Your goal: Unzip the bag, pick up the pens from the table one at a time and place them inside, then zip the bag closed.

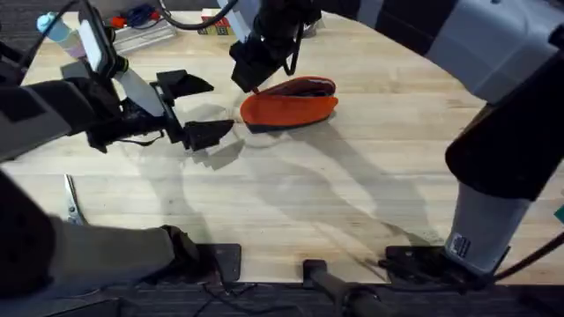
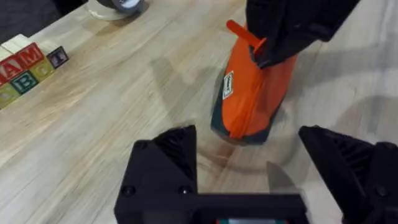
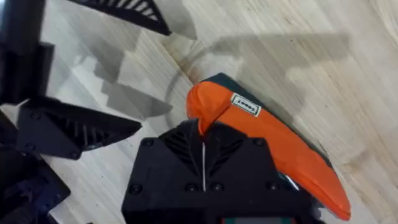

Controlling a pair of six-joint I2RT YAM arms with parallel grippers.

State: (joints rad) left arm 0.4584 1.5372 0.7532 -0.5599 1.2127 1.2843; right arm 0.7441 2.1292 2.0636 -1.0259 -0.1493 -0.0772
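The orange pencil pouch (image 1: 289, 107) lies on the wooden table (image 1: 352, 202) just past centre, its long axis running 9 to 3 o'clock in the overhead view. The right gripper (image 1: 253, 79) sits at the pouch's 10 o'clock end, fingers pressed together on the orange zipper pull (image 2: 244, 35). The left gripper (image 1: 196, 107) hangs at the pouch's 9 o'clock side, jaws spread wide and empty. The right arm seems to be the one working the zipper, with travel along that axis.
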